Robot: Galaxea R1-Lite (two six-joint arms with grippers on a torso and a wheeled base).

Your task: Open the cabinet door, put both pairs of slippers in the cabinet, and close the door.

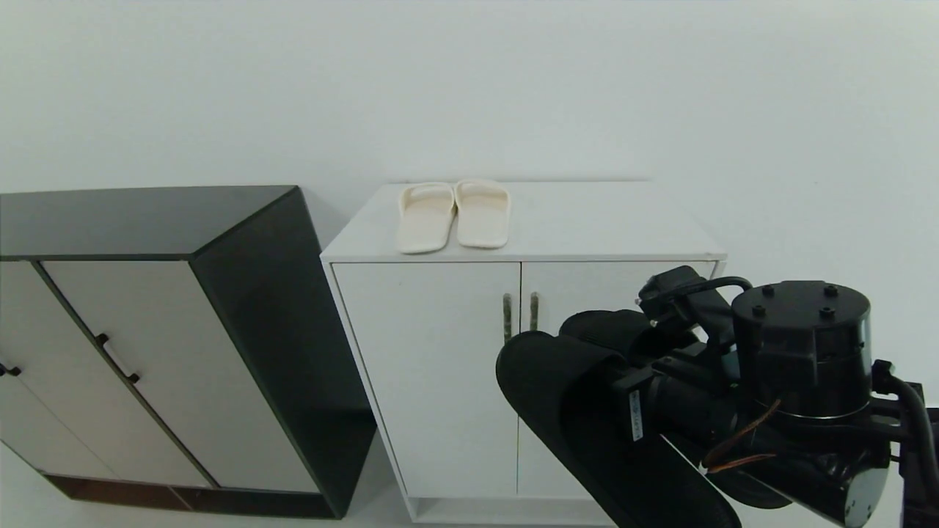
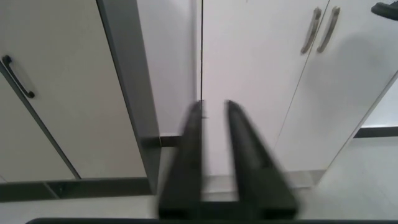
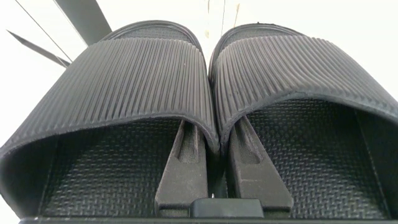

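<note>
A pair of black ribbed rubber slippers (image 1: 579,396) is held side by side in front of the white two-door cabinet (image 1: 425,367), low and toward its right door. The right gripper (image 3: 213,124) has one finger under each strap, clamped on the slippers' touching inner edges. The cabinet's doors are closed, and a pair of cream moulded slippers (image 1: 453,215) lies on its top. The left gripper (image 2: 213,107) hangs low with its fingers nearly shut, facing the seam between the white cabinet and the black-sided cabinet with pale doors (image 1: 279,308) standing to its left.

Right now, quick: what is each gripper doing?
Left gripper: nearly shut, holding nothing.
Right gripper: shut on the black slippers, one finger inside each.
</note>
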